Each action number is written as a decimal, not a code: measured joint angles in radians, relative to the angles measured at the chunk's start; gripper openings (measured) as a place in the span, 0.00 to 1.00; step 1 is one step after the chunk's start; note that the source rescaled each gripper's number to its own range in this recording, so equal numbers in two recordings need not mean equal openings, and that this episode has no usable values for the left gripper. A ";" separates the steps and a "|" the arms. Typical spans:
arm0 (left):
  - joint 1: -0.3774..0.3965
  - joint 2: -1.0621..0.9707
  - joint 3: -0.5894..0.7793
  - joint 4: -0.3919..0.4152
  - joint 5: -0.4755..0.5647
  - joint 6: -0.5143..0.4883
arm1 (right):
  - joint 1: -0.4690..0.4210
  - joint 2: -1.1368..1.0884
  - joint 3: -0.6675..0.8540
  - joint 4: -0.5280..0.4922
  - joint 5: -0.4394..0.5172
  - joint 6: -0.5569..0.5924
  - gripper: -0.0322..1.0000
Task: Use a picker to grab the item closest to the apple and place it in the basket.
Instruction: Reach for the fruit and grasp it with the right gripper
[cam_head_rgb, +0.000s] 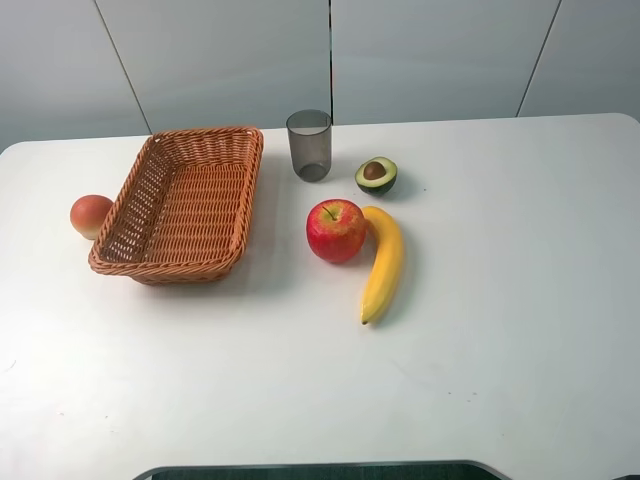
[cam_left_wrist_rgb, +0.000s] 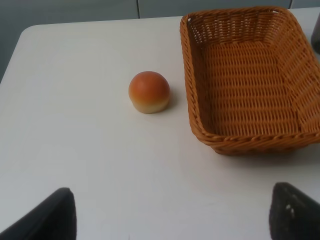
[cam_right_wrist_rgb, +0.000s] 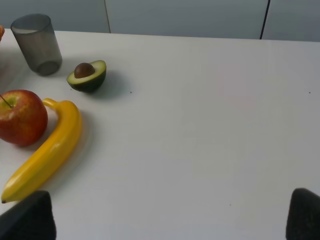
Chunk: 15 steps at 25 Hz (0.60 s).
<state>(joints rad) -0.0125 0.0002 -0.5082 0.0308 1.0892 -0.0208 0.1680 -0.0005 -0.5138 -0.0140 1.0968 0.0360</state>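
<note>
A red apple (cam_head_rgb: 336, 230) sits mid-table, and a yellow banana (cam_head_rgb: 383, 262) curves against its right side, touching it. The same apple (cam_right_wrist_rgb: 21, 117) and banana (cam_right_wrist_rgb: 47, 150) show in the right wrist view. The empty woven basket (cam_head_rgb: 185, 203) lies to the left of the apple; its rim (cam_left_wrist_rgb: 200, 130) shows in the left wrist view. My left gripper (cam_left_wrist_rgb: 172, 222) is open over bare table near the basket, only its dark fingertips (cam_left_wrist_rgb: 55, 217) visible. My right gripper (cam_right_wrist_rgb: 170, 222) is open too, back from the banana. Neither gripper appears in the high view.
A halved avocado (cam_head_rgb: 377, 175) lies behind the apple, with a grey cup (cam_head_rgb: 310, 145) to its left. An orange-red round fruit (cam_head_rgb: 91, 215) sits left of the basket, also seen from the left wrist (cam_left_wrist_rgb: 149, 92). The white table (cam_head_rgb: 500, 330) ends near the bottom.
</note>
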 joint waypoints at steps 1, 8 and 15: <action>0.000 0.000 0.000 0.000 0.000 0.000 | 0.000 0.000 0.000 0.000 0.000 0.000 1.00; 0.000 0.000 0.000 0.000 0.000 0.000 | 0.000 0.000 0.000 0.000 0.000 0.000 1.00; 0.000 0.000 0.000 0.000 0.000 0.000 | 0.000 0.000 0.000 0.000 0.000 0.000 1.00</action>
<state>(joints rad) -0.0125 0.0002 -0.5082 0.0308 1.0892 -0.0208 0.1680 -0.0005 -0.5138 -0.0140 1.0968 0.0360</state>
